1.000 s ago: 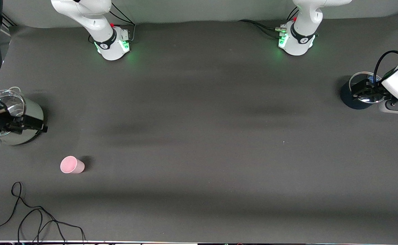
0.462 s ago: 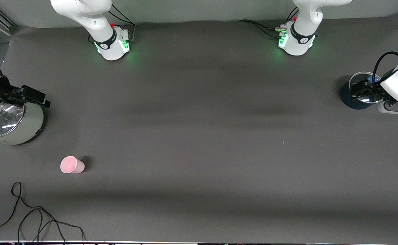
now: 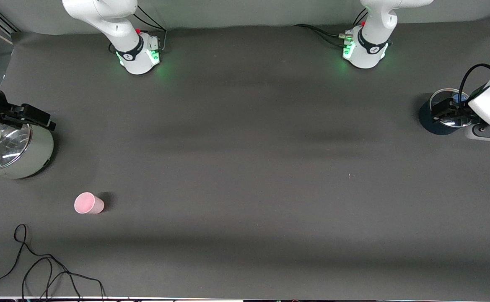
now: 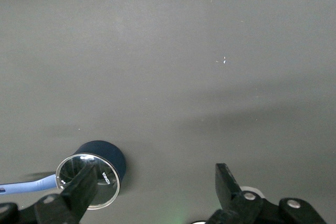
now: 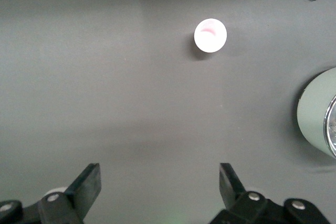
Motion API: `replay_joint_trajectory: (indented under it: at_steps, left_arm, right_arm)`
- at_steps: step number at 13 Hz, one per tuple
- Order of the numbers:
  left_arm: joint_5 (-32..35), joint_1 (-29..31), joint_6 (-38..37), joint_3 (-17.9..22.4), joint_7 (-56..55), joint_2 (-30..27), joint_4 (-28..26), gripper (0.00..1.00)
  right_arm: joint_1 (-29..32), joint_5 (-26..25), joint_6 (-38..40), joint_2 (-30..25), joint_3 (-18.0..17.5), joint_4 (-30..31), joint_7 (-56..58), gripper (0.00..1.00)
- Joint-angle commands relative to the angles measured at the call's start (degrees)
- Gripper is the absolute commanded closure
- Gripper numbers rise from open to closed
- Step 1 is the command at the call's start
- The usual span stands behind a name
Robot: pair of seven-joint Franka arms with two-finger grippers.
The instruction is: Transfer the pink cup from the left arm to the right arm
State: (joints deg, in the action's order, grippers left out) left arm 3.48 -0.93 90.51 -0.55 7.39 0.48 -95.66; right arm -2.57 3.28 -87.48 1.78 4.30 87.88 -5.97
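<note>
A dark grey cloth covers the table [image 3: 245, 167]. The pink cup [image 3: 89, 203] stands upright on it toward the right arm's end, nearer the front camera than the pale green pot [image 3: 16, 149], with a black cable [image 3: 39, 268] nearer still. The right gripper [image 5: 160, 184], spread wide, hangs over that pot's edge. The left gripper [image 4: 152, 187], also wide, hangs over the dark blue pot [image 3: 439, 117]. 2 bases glow green.

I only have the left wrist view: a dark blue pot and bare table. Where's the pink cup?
Observer: The pink cup stands upright toward the right arm's end of the table, nearer the front camera than the pale green pot.
Operator: Is either gripper holding it?
Observer: No. The right gripper is open and empty, up over the table by the pale green pot.
Operator: And mine?
Observer: The left gripper is over the dark blue pot, open.
</note>
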Motion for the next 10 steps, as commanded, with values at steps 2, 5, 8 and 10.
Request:
replay_joint_trajectory:
  at_steps: [2,5,8,10]
  left_arm:
    - [-0.4,-0.5,-0.6,0.5,0.7,-0.7,-0.6,0.00]
    - [-0.4,-0.5,-0.6,0.5,0.7,-0.7,-0.6,0.00]
    - [-0.4,-0.4,-0.6,0.5,0.7,-0.7,-0.6,0.00]
    - [-0.4,-0.4,-0.6,0.5,0.7,-0.7,-0.6,0.00]
  right_arm:
    - [-0.3,-0.7,-0.6,-1.4,0.4,1.4,-0.7,0.00]
    - [-0.2,-0.7,-0.6,-1.4,0.4,1.4,-1.3,0.00]
    - [-0.2,-0.7,-0.6,-1.4,0.4,1.4,-1.3,0.00]
    - [-0.2,-0.7,-0.6,-1.4,0.4,1.4,-1.3,0.00]
